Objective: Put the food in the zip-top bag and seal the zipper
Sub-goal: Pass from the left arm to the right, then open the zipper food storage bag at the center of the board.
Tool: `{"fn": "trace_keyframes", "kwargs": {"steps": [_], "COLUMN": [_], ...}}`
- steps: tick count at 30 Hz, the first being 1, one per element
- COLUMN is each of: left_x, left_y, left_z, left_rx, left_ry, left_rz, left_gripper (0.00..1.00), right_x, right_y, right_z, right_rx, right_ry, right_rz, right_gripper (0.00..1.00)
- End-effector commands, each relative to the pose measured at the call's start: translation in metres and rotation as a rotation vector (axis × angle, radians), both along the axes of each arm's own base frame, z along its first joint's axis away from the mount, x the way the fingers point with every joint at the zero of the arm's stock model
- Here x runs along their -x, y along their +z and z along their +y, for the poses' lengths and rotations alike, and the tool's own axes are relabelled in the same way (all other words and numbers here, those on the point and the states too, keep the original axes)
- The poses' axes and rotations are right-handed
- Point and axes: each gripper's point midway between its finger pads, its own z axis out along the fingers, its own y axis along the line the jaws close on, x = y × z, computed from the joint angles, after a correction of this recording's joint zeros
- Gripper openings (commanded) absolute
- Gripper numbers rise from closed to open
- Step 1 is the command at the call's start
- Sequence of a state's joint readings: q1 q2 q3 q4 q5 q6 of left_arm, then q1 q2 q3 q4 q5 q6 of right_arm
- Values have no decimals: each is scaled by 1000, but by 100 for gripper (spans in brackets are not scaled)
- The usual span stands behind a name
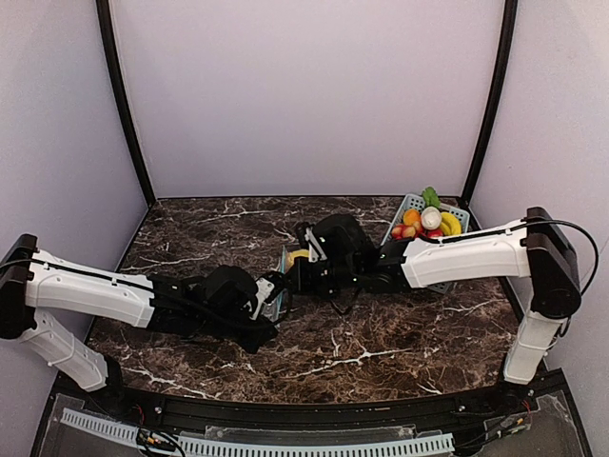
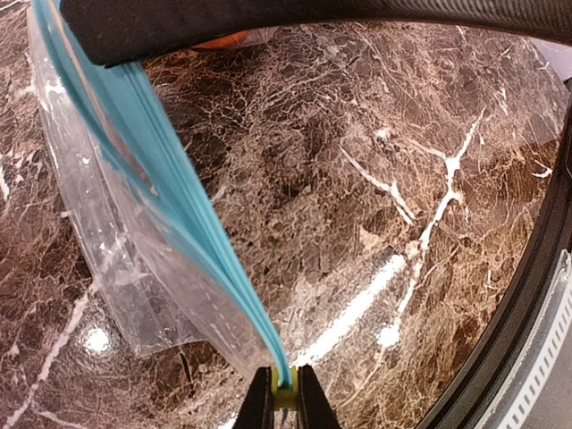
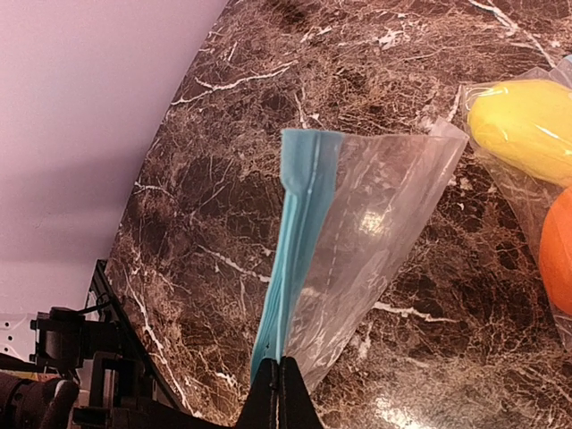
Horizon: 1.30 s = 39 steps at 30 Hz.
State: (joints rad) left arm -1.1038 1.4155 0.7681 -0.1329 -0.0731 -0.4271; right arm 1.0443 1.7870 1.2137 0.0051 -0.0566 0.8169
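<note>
The table (image 1: 381, 352) has the bag (image 3: 384, 206) held mid-surface between the two arms. A basket (image 1: 407, 202) at the far right holds more food (image 1: 431, 219). In the bag sit a yellow piece (image 3: 527, 125) and an orange ball (image 3: 559, 250). The left gripper (image 2: 284, 393) is pinched tight on one end of the blue zipper (image 2: 170, 188). The right gripper (image 3: 280, 389) is clamped on the other end.
</note>
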Motion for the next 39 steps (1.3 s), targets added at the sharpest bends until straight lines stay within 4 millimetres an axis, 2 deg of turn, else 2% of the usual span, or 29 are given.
{"fn": "trace_keyframes", "kwargs": {"steps": [1,3,4,6,8,10,12,17,20,24,30,39], "left_x": [-4,-4,-3,-3,-3,-4,-6,-21,-26,-40,-52,-65], "left_y": [12,13,14,16,21,28,36,52,54,60,56,45], "left_z": [-3,-4,-4,-5,-5,-4,-3,4,2,-1,-6,4], "left_rx": [34,50,56,75,91,106,131,241,307,346,334,246], "left_ry": [21,28,30,39,46,60,77,145,151,171,182,232], "left_rz": [-28,-23,-19,-10,-9,-14,-15,33,84,79,86,46], "left_gripper": [1,2,5,24,49,61,65,63,56,52,51,33], "right_x": [-7,-8,-7,-6,-5,-3,-1,3,4,7,9,12], "right_y": [6,4,3,3,5,8,10,13,15,18,20,24], "right_z": [3,1,-1,-1,-1,-2,-2,-4,-4,-2,0,2], "right_rx": [-25,-20,-18,-22,-32,-47,-55,-82,-89,-95,-102,-102], "right_ry": [-2,-13,-14,-9,1,13,21,38,48,67,80,96], "right_rz": [-24,-25,-24,-28,-35,-47,-52,-65,-73,-79,-89,-107], "right_gripper": [0,0,0,0,0,0,0,0,0,0,0,0]}}
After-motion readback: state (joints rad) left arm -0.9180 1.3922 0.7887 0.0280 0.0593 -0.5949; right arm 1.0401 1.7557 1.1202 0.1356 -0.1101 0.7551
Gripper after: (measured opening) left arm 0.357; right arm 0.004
